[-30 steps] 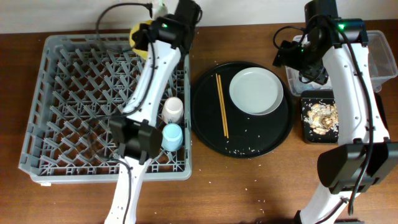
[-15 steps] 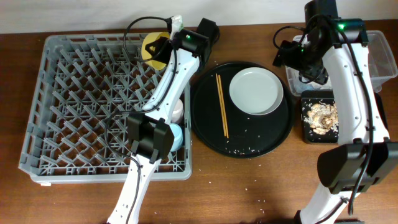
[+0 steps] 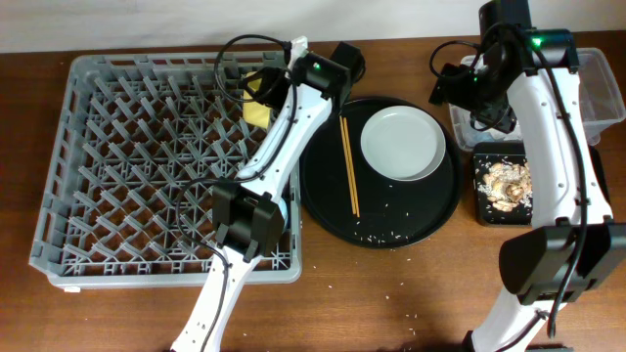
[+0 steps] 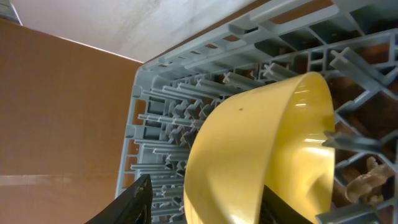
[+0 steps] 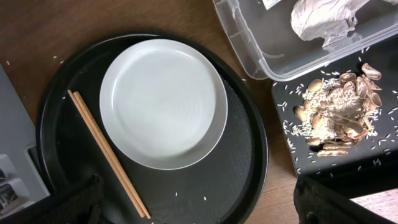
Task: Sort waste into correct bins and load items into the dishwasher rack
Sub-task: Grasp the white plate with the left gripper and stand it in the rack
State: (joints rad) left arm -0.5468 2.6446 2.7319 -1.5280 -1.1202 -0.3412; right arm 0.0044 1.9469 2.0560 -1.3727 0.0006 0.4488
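My left gripper [image 3: 282,86] is part open at the rim of the yellow bowl [image 3: 256,95], which is tilted on its side among the pegs at the far right of the grey dishwasher rack [image 3: 127,156]. In the left wrist view the bowl [image 4: 261,149] fills the space between my fingers [image 4: 205,208]. The pale grey plate [image 3: 403,144] and the chopsticks [image 3: 349,166] lie on the round black tray [image 3: 333,210]. My right gripper [image 5: 205,211] is wide open and empty above them. The napkin [image 5: 323,18] lies in the clear tub [image 3: 599,93]. Food scraps [image 3: 504,186] fill the small black tray [image 3: 481,217]. The cups are hidden under my left arm. The wrapper is out of view.
Rice grains are scattered on the round black tray and on the brown table in front of it. The tub and the small black tray stand at the table's right edge. My left arm lies across the rack's right side.
My left gripper has carried the yellow bowl from the rack's far edge toward the right and the front. My left arm now covers the two cups. My right arm has not moved.
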